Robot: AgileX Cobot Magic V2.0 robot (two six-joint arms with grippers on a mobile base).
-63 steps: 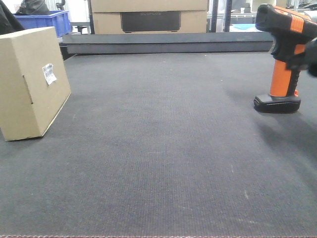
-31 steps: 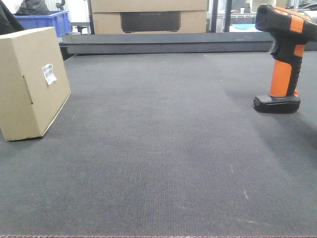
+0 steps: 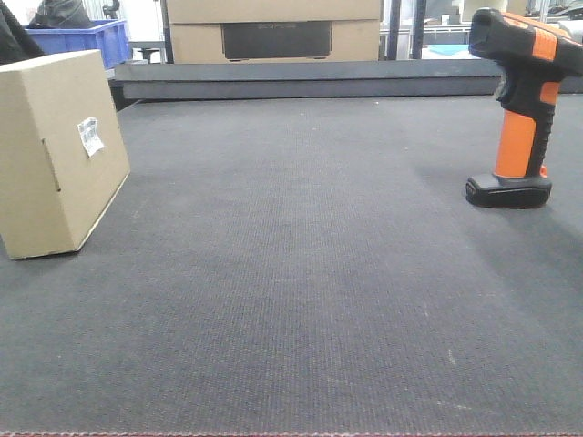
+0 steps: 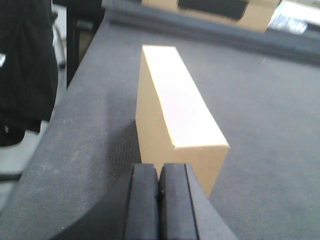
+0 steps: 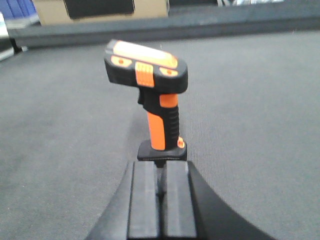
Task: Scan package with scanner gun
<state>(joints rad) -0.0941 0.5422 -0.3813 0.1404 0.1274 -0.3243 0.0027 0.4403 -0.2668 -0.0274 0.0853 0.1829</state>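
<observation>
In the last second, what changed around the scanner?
A dark blurred shape at the right edge beside the scanner gun has withdrawn out of the front view. The gun stands upright, apart from the shut right pincer. The package and the left pincer look unchanged.

- The package (image 3: 59, 150) carries a small white label (image 3: 90, 135); its print is too small to read.
- The dark panel (image 3: 276, 39) on the far box shows faint lettering, unreadable.
</observation>
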